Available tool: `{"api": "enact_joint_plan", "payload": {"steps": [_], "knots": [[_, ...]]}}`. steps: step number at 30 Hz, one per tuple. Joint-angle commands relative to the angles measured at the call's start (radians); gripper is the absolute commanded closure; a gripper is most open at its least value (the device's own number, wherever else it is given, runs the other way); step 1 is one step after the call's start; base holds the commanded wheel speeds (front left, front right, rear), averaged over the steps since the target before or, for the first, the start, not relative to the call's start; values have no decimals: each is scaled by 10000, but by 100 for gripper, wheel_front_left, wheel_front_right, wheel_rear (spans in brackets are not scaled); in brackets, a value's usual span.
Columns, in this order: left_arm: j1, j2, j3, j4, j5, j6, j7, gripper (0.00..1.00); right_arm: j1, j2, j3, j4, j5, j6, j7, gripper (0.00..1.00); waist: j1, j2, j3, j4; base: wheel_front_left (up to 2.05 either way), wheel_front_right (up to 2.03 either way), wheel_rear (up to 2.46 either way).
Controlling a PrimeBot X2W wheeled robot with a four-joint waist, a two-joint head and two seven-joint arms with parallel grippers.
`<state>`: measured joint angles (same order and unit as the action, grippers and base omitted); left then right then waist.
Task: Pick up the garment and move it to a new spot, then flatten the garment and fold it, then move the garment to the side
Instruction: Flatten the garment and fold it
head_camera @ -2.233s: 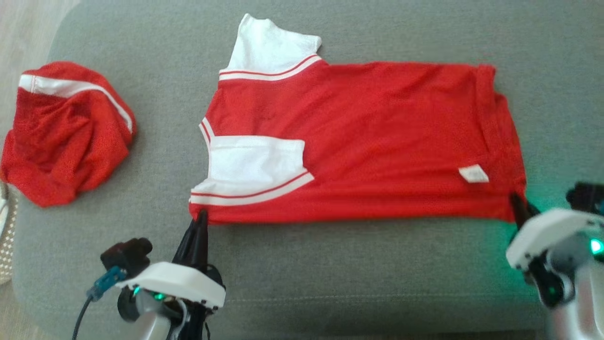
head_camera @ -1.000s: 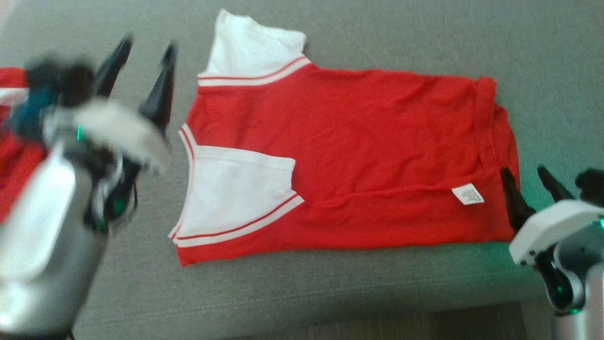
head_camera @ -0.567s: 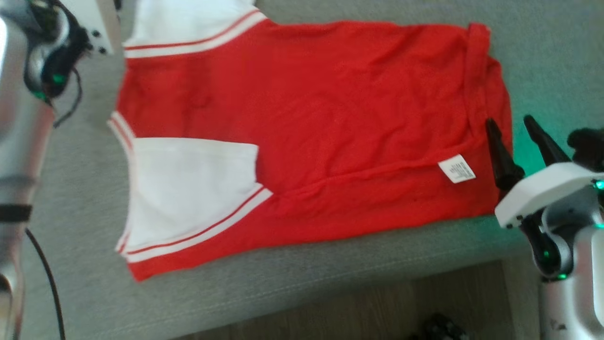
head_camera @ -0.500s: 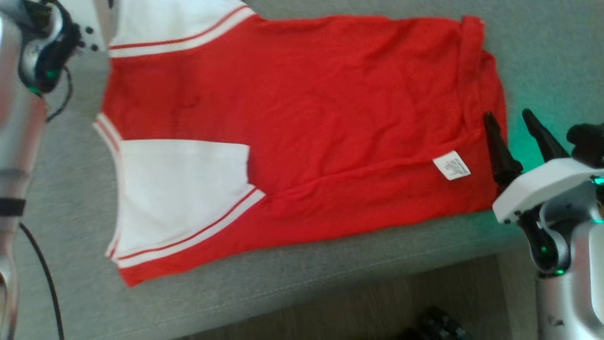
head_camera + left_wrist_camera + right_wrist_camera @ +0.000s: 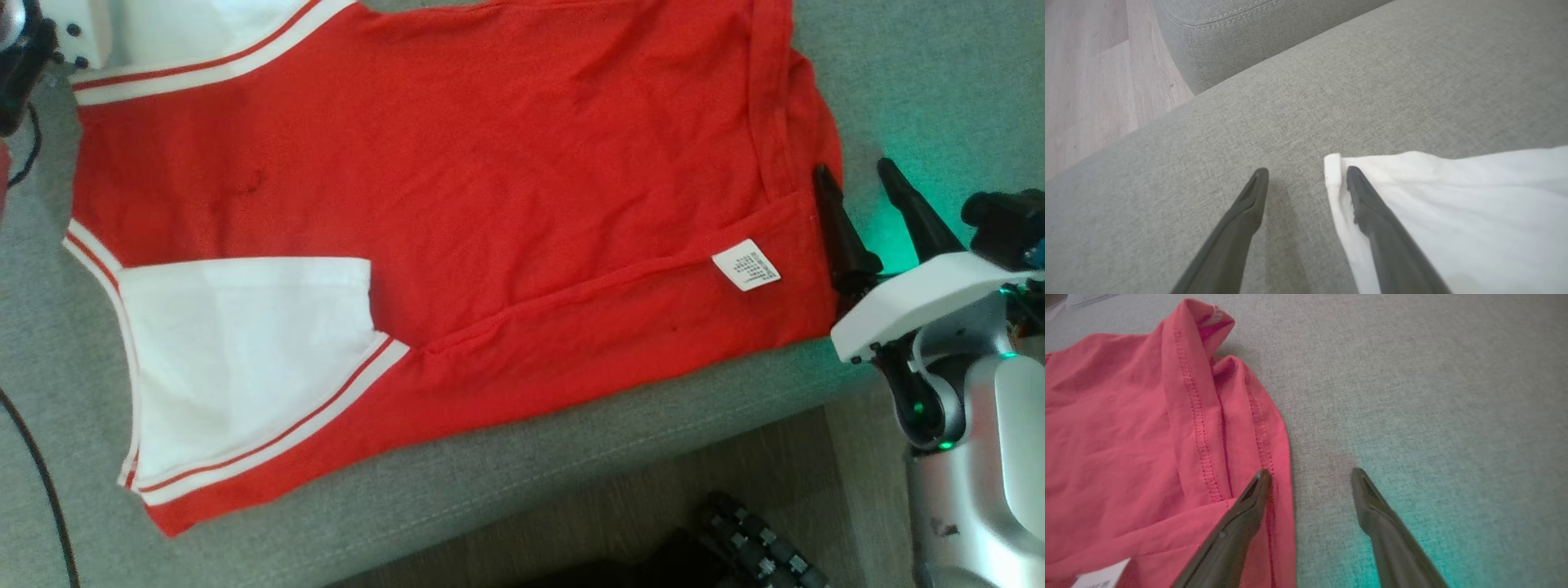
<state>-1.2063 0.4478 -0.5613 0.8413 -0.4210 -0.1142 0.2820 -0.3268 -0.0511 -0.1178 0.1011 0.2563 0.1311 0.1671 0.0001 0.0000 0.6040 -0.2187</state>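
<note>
Right fingers (image 5: pixel 1237 531): released, spread wide, holding nothing; one tip over the stitched hem (image 5: pixel 1198 416) of the garment (image 5: pixel 490 188), the other over bare grey cushion (image 5: pixel 939 82) just beside it, so the cloth edge lies between them. Left fingers (image 5: pixel 1241 228): likewise released and empty; one tip over the corner of the far white sleeve (image 5: pixel 1453 212), the other over bare cushion, wooden floor (image 5: pixel 1086 81) beyond. Whether any tip actually presses the cloth I cannot tell. Garment: red, white-sleeved, lying spread and mostly flat on the cushion, its near long edge close to the cushion's front. Near sleeve (image 5: pixel 245 359) lies turned in on top of the red body; care label (image 5: pixel 746 265) faces up beside a long crease, which I read as one lengthwise fold already laid. Step in hand, by my judgement: folding, with flattening largely done and the move to the side not yet begun. I am placed at the garment's two ends, nearly ready to take hold. Next move calls for: the right pair moved along the hem to its far corner while the left stays at the far sleeve, then both clenched on cloth alone and not on the cushion weave, then a level, matched lift and carry so the cloth does not skew. Caution: the hem at my right is rucked into layers; a shallow pinch may catch only the topmost.
</note>
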Motion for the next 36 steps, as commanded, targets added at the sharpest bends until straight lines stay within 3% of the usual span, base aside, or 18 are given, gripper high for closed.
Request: {"api": "enact_joint_plan", "payload": {"steps": [1, 5, 6, 8, 19, 30, 33, 34, 36], "knots": [[-405, 502, 181, -51, 22, -10, -92, 0, -30, 2, 218, -86, 36, -4, -13, 0, -1, 0, 49, -60, 0, 0, 0], [-494, 357, 59, 306, -227, -90, 32, 0, -202, 4, 267, 29, 23, -4, -37, 0, -1, 0, 79, -128, 0, 0, 0], [-496, 320, -13, 346, -295, -110, 81, 19, -252, 4, 281, 37, 19, -4, -25, 0, -1, 0, 67, -129, 0, 0, 0], [-514, 298, -171, 337, -362, -136, -19, 100, -385, 5, 387, 30, 108, -4, 32, 0, -1, 0, 24, -117, 0, 0, 0], [-402, 167, -1111, -78, -943, -162, -1178, 100, -2156, -358, 1467, 186, 1163, -4, 1495, 0, -1, 0, -490, 362, 0, 0, 0], [-500, 229, -2008, -528, -1660, -164, -1898, 100, -3606, -488, 1209, 1511, 1413, -4, 2318, 0, -1, 0, -713, 996, 0, 0, 0], [-520, 267, -2214, -532, -1816, -164, -2132, 100, -3877, -457, 1054, 1875, 1503, -4, 2381, 27, -1, 0, -770, 1080, 0, 0, 0], [-518, 278, -2288, -522, -1865, -164, -2196, 100, -3957, -438, 995, 1989, 1535, -4, 2394, 46, -1, 0, -791, 1102, 0, 0, 0], [-527, 300, -2429, -501, -1966, -164, -2326, 100, -4102, -416, 883, 2184, 1558, -4, 2389, 66, -1, 0, -815, 1144, 0, 0, 0]]}}
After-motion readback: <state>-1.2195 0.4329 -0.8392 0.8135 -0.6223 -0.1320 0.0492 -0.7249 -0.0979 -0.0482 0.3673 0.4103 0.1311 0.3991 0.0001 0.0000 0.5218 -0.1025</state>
